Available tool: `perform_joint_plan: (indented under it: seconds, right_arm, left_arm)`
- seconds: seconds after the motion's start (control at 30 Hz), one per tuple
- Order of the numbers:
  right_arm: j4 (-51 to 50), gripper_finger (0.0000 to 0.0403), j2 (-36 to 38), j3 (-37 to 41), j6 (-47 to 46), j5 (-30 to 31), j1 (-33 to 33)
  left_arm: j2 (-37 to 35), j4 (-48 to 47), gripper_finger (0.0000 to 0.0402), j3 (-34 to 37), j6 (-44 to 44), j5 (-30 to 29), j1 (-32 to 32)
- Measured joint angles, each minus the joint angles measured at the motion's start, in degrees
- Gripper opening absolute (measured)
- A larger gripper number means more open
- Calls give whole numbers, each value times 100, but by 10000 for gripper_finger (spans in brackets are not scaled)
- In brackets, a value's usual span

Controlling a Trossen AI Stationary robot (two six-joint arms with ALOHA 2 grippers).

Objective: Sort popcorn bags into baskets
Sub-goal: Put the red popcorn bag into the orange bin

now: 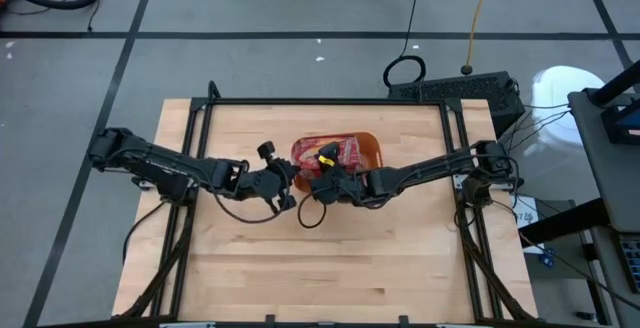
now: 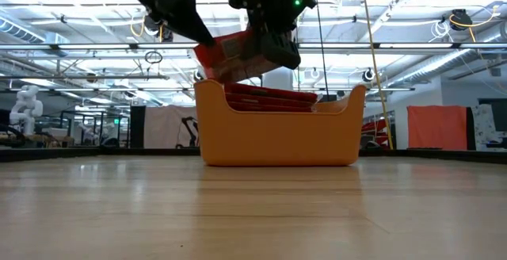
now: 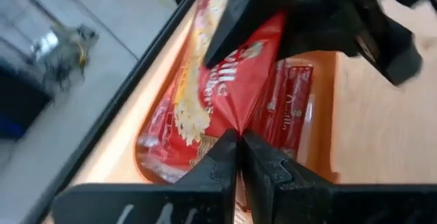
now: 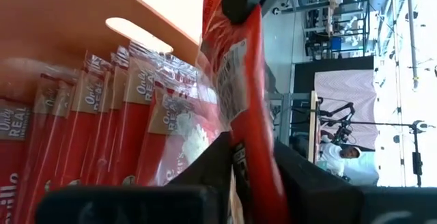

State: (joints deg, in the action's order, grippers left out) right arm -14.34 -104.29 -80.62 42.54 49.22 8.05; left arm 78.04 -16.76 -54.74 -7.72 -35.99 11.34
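Note:
One red popcorn bag (image 2: 230, 58) hangs tilted over the orange basket (image 2: 277, 133), with both grippers shut on it. In the high view my left gripper (image 1: 288, 180) comes from the table's left and my right gripper (image 1: 320, 181) from the right; they meet at the basket's near left corner (image 1: 305, 163). Several more red popcorn bags (image 4: 102, 128) lie flat inside the basket, stacked on each other. Whether the held bag touches them does not show. My left gripper pinches a gathered, puckered spot at the bag's edge (image 3: 240, 118) between its two fingers (image 3: 218, 159). The bag stretches away from the fingers, above the basket's inside. My right gripper holds the same bag with one finger on each flat face, at an edge (image 4: 249, 149). The bag stands on edge between the fingers (image 4: 300, 176) and reaches past them over the packets in the basket.
The basket stands at the middle of the wooden table, toward its far edge (image 1: 330, 103). Bare tabletop (image 1: 340, 268) spreads toward the near edge. A black frame (image 1: 200, 148) borders the table. Cables and a white object (image 1: 560, 98) lie beyond the table's right side.

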Motion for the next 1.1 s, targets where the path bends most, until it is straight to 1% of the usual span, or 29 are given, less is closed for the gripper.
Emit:
perform_joint_plan:
  seconds: [0.1, 0.17, 0.23, 0.3, 0.43, 0.5, 0.57, 0.7, 0.77, 0.87, 1.0, 1.07, 1.1]
  right_arm:
    - [4, 40, 0, 0, 8, -44, 5]
    - [6, 37, 0, 0, -2, -32, 8]
    - [6, 37, 0, 0, -7, -17, 4]
    - [-10, 38, 0, 0, -9, 14, -3]
    - [-45, 39, 0, 0, -29, 21, -13]
    - [-56, 40, 0, 0, -80, 12, -21]
    - [-108, 40, 1, 1, -135, 16, -40]
    - [-96, 40, 131, 11, -209, 14, -59]
    - [-95, 40, 229, 11, -353, 14, -86]
    - [-63, 40, 433, 64, -671, -90, -153]
    - [118, 40, 722, 365, -1078, -846, -349]
    - [401, 40, 830, 631, -1191, -1095, -441]
    - [594, 40, 853, 774, -1177, -1104, -479]
  left_arm:
    - [0, 87, 35, 0, 523, -10, 189]
    - [-2, 131, 59, 0, 628, -174, 301]
    - [-6, 137, 90, 0, 627, -473, 380]
    - [-70, 97, 127, 1, 543, -716, 450]
    - [-150, -33, 198, 2, 229, -948, 508]
    - [-250, -281, 222, 11, -15, -1080, 544]
    - [-389, -563, 235, 2, -311, -1228, 542]
    - [-676, -1405, 237, 14, -1159, -1423, 526]
    - [-855, -1846, 229, 65, -1666, -1576, 528]
    - [-1037, -2171, 211, 212, -2368, -1670, 531]
    - [-1182, -2021, 187, 555, -2735, -1674, 577]
    - [-1185, -1831, 175, 770, -2791, -1670, 607]
    - [-1182, -1658, 171, 884, -2801, -1662, 616]
